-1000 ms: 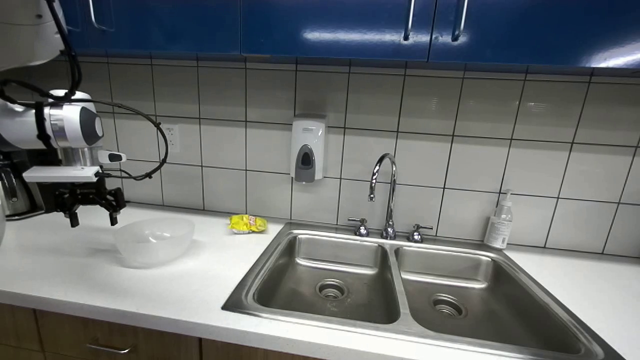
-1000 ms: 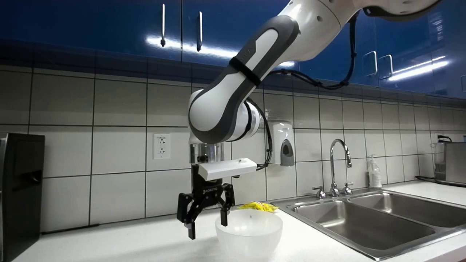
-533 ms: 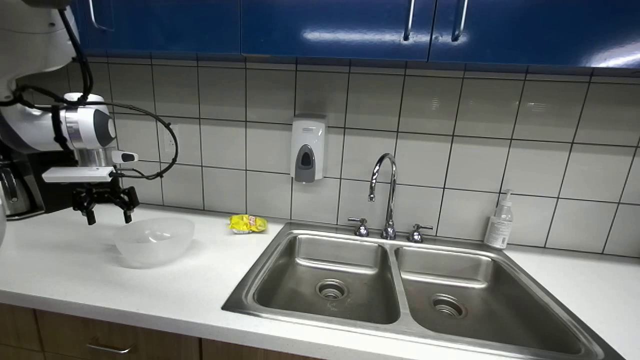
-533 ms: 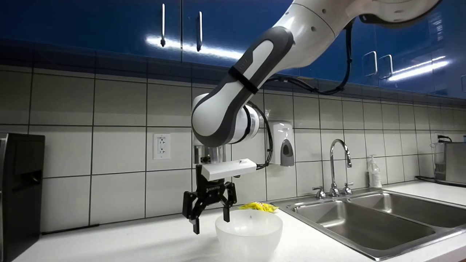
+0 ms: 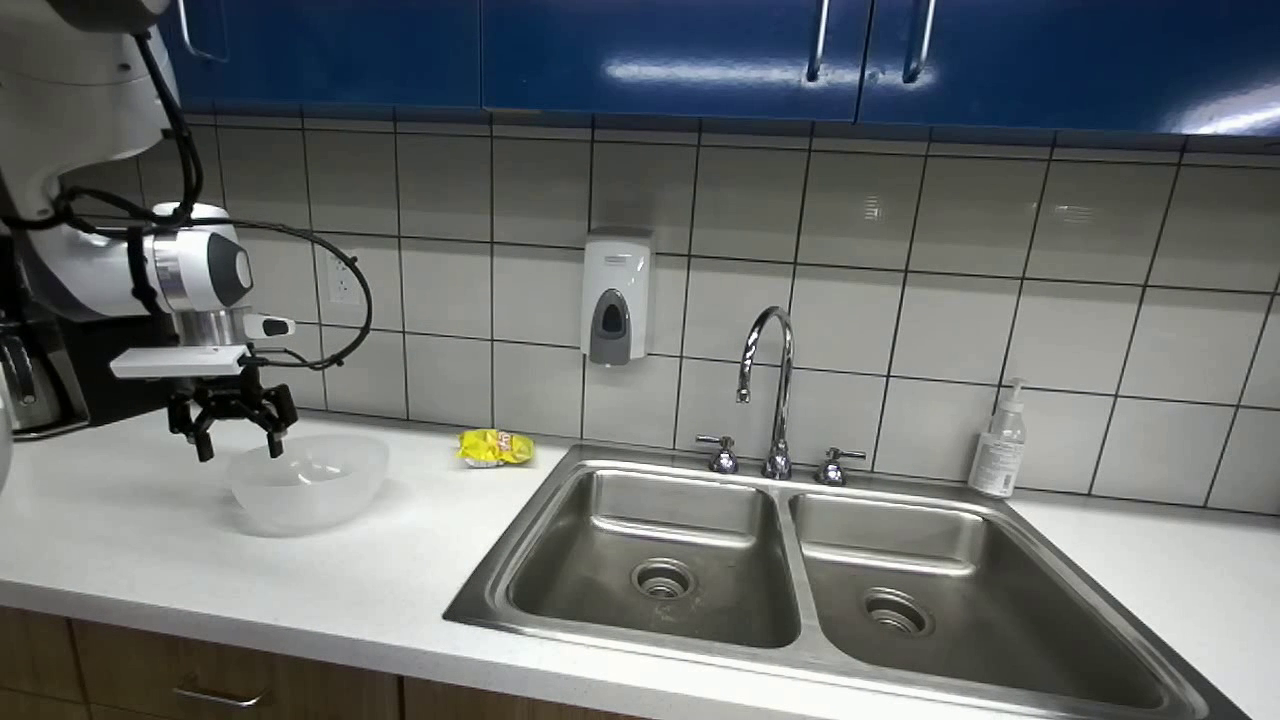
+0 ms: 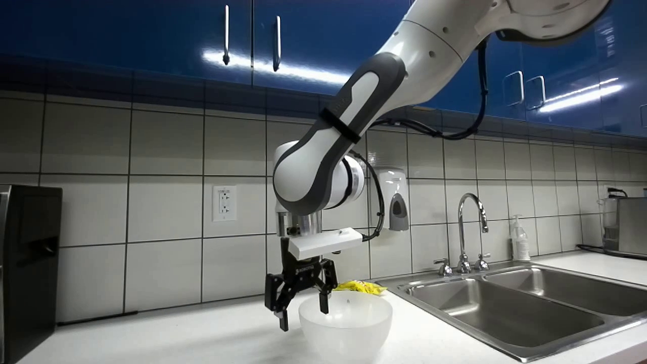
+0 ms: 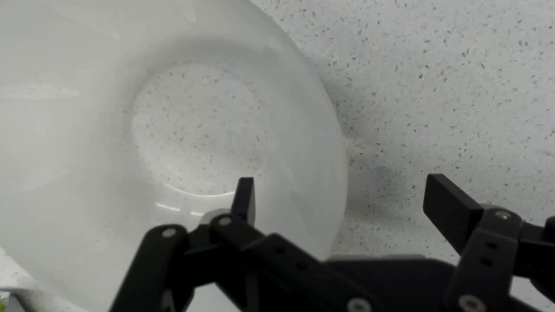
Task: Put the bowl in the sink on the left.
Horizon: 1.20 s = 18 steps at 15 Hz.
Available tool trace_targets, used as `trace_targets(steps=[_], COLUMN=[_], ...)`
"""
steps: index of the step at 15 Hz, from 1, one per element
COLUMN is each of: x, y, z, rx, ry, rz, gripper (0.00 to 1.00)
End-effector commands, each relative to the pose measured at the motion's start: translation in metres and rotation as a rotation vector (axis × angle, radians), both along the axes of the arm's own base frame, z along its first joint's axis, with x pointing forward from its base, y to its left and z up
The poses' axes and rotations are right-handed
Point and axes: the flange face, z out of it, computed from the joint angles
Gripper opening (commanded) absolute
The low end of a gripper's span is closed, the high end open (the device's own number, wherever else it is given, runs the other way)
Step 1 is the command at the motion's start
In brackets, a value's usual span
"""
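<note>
The wide translucent whitish bowl stands upright on the white counter, left of the double sink. It also shows in an exterior view and in the wrist view. My gripper is open and empty at the bowl's left rim, also seen in an exterior view. In the wrist view the rim lies between the fingers of the gripper: one finger is over the bowl's inside, one outside. Contact cannot be told. The left steel sink basin with its round drain also shows in an exterior view.
A yellow packet lies behind the bowl near the wall. The second basin adjoins on the right. A curved faucet rises behind the sink. A soap dispenser hangs on the wall. A black appliance stands on the counter.
My open gripper has moved right toward the bowl and, in the last half second, lower, so one finger is now over the bowl's near rim area. The bowl has not moved.
</note>
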Motion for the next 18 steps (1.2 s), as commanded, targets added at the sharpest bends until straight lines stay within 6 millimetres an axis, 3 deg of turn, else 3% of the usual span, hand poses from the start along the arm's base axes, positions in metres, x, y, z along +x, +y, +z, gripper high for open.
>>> trace_targets(steps=[1,18], x=[0.004,0.002], y=[-0.001,-0.007], z=[-0.006,-0.016], rx=[-0.019,-0.016], ry=[-0.002,0.023], rz=[-0.015,-0.011], gripper=[1.0,1.0])
